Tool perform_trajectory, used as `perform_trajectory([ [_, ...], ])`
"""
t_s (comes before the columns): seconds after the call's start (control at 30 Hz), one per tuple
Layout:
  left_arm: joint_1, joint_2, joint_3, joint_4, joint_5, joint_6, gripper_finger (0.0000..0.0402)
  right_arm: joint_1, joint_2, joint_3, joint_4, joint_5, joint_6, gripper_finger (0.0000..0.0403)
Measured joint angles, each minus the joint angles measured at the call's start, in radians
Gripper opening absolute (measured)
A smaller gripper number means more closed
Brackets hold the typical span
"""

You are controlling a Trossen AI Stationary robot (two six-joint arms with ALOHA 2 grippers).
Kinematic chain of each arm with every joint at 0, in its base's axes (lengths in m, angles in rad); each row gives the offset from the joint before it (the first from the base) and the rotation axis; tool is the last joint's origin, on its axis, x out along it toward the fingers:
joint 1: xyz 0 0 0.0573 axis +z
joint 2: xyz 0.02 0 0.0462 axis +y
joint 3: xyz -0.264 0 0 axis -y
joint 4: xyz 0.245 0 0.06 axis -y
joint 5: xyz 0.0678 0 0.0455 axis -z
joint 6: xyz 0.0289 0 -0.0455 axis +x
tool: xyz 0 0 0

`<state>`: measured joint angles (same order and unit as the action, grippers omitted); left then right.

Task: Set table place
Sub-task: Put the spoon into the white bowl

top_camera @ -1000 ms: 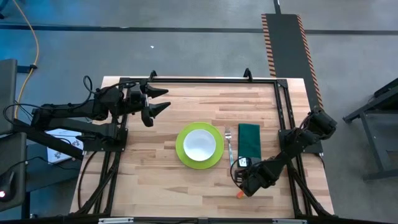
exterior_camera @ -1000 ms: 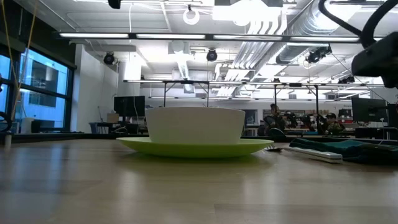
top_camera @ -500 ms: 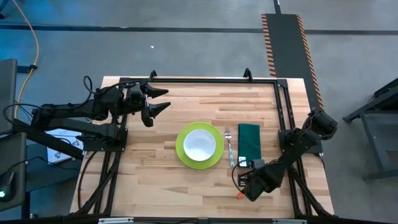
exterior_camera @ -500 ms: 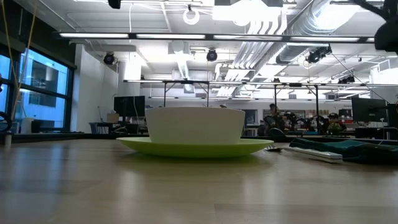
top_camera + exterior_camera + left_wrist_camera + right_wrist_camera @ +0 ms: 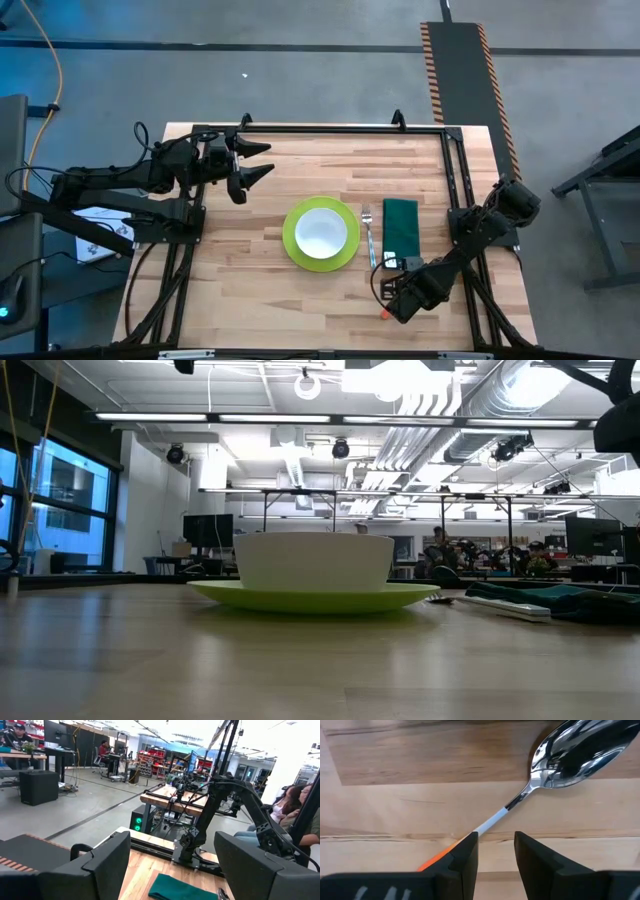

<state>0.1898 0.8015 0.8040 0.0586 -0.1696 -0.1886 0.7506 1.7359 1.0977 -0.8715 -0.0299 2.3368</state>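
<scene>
A white bowl (image 5: pixel 321 232) stands in the lime-green plate (image 5: pixel 296 250) at mid table. To their right lie the silver fork (image 5: pixel 369 235) and the folded dark green napkin (image 5: pixel 401 226). The spoon (image 5: pixel 555 755) lies flat on the wood near the front right, its orange handle end (image 5: pixel 384 314) showing. My right gripper (image 5: pixel 496 840) points down just above it, open, with bare wood in the gap. One finger (image 5: pixel 465 855) covers part of the handle. My left gripper (image 5: pixel 268 158) hovers open and level at the far left.
A black metal frame (image 5: pixel 455 180) runs along the table's edges, and the arm bases stand on it at both sides. Bare wood lies in front of the plate and left of it. People sit at desks in the room beyond.
My right gripper has risen a little over the spoon and tipped slightly, its gap unchanged. The spoon stays on the table.
</scene>
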Motion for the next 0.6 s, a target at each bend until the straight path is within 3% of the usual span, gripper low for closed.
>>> perform_trajectory([
  [0.23, 0.0, 0.0, 0.0, 0.0, 0.0, 0.0, 0.0276, -0.004, 0.0, 0.0, 0.0, 0.0, -0.008, 0.0128],
  [0.6, 0.0, 0.0, 0.0, -0.007, 0.0, 0.0, 0.0276, -0.038, 0.019, -0.001, -0.018, 0.035, -0.001, 0.0219],
])
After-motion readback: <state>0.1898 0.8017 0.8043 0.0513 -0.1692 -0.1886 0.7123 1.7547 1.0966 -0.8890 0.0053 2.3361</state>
